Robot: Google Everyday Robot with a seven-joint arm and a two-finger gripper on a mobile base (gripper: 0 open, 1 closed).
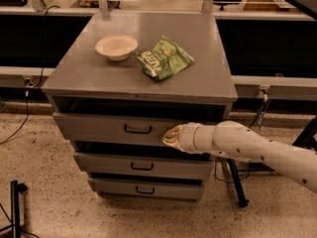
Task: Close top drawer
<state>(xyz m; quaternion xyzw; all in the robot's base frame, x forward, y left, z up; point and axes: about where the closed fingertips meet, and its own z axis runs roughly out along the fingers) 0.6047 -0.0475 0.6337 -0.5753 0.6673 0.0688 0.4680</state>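
The top drawer (99,127) is a wide grey metal drawer with a small dark loop handle (137,129) centred on its front. It stands partly out of the grey cabinet (198,78), with a dark gap above it. My gripper (171,135) comes in from the right on a white arm and presses against the right part of the drawer front, right of the handle.
Two lower drawer fronts (143,166) sit below it, both slightly out. On the cabinet top lie a white bowl (116,46) and a green chip bag (162,57). A black stand leg (233,182) is right of the cabinet, and a dark post (15,207) at lower left.
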